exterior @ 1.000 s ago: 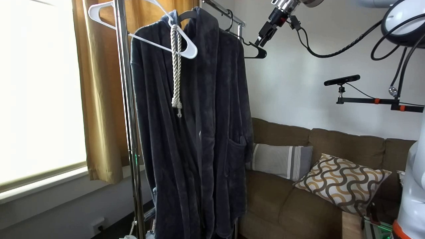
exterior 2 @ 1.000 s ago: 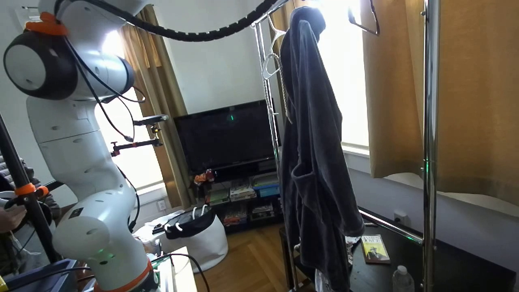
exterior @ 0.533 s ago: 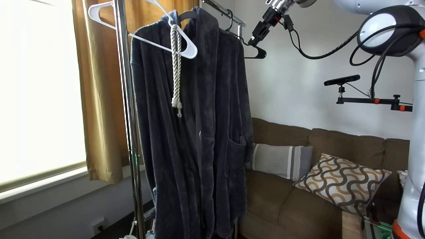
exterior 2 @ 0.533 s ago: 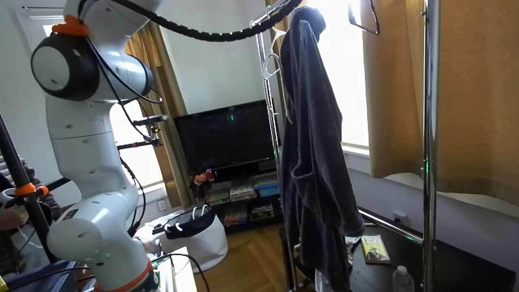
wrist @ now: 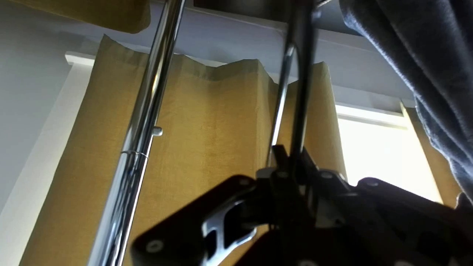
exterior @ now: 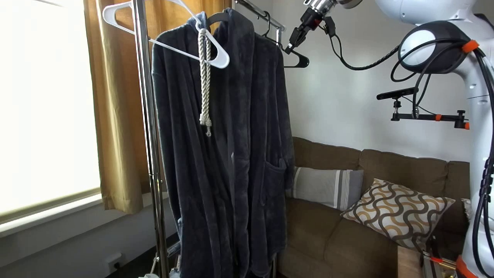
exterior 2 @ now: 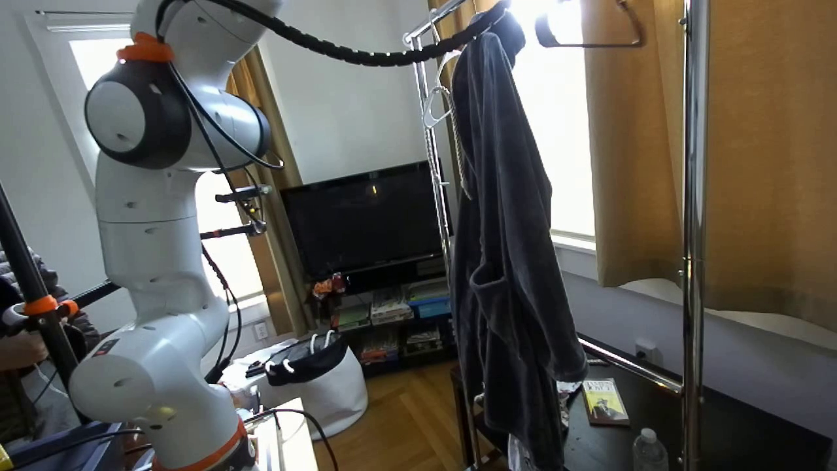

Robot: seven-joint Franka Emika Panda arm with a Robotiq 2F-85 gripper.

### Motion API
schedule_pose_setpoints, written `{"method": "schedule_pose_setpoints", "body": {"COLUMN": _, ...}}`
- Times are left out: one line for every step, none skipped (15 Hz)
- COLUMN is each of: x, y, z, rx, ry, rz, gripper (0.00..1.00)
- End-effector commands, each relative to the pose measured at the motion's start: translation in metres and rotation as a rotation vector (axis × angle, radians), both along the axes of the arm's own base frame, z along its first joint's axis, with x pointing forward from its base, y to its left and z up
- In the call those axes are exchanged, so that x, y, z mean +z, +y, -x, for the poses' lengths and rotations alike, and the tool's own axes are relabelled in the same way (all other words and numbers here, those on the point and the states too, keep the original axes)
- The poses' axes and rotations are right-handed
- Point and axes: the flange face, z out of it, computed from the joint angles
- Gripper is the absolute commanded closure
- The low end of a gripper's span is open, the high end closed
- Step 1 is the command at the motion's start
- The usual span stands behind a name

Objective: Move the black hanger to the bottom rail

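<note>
Beside a dark gray robe [exterior: 239, 143], below the upper rail [exterior: 252, 8], the claw [exterior: 289, 50] appears clamped on the black hanger [exterior: 303, 63], seemingly not yet unhooked, with the transfer to the bottom rail [exterior 2: 631, 365], near the wall-side edge of the tabletop [exterior 2: 752, 428], to come.

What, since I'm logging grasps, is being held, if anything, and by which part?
Apparently the black hanger, held by its sloping shoulder in the gripper.

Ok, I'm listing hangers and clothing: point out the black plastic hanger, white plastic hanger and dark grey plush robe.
Black plastic hanger [exterior: 303, 62]: in an exterior view, rounded end.
White plastic hanger [exterior: 221, 60]: in an exterior view, rounded right-hand end.
Dark grey plush robe [exterior: 242, 139]: in an exterior view, front panel.
</note>
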Motion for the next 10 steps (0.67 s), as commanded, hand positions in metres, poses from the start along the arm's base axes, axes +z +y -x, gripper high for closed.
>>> {"method": "schedule_pose_setpoints", "body": {"x": 0.002, "y": -0.001, "z": -0.003, "rx": 0.011, "ry": 0.008, "rz": -0.009, "gripper": 0.98}}
{"method": "schedule_pose_setpoints", "body": {"x": 0.003, "y": 0.000, "z": -0.003, "rx": 0.010, "ry": 0.010, "rz": -0.007, "gripper": 0.98}}
{"method": "schedule_pose_setpoints", "body": {"x": 0.005, "y": 0.000, "z": -0.002, "rx": 0.005, "ry": 0.006, "rz": -0.003, "gripper": 0.98}}
{"method": "schedule_pose_setpoints", "body": {"x": 0.012, "y": 0.002, "z": 0.002, "rx": -0.002, "ry": -0.011, "rz": -0.001, "gripper": 0.98}}
{"method": "schedule_pose_setpoints", "body": {"x": 0.020, "y": 0.004, "z": 0.007, "rx": -0.002, "ry": -0.031, "rz": 0.004, "gripper": 0.98}}
{"method": "schedule_pose_setpoints", "body": {"x": 0.031, "y": 0.005, "z": 0.016, "rx": 0.002, "ry": -0.062, "rz": 0.009, "gripper": 0.98}}
{"method": "schedule_pose_setpoints", "body": {"x": 0.040, "y": 0.005, "z": 0.026, "rx": 0.007, "ry": -0.090, "rz": 0.007, "gripper": 0.98}}
{"method": "schedule_pose_setpoints", "body": {"x": 0.049, "y": 0.004, "z": 0.035, "rx": 0.009, "ry": -0.117, "rz": 0.002, "gripper": 0.98}}
{"method": "schedule_pose_setpoints", "body": {"x": 0.057, "y": 0.003, "z": 0.044, "rx": 0.008, "ry": -0.142, "rz": -0.005, "gripper": 0.98}}
{"method": "schedule_pose_setpoints", "body": {"x": 0.062, "y": 0.001, "z": 0.054, "rx": 0.005, "ry": -0.154, "rz": -0.010, "gripper": 0.98}}
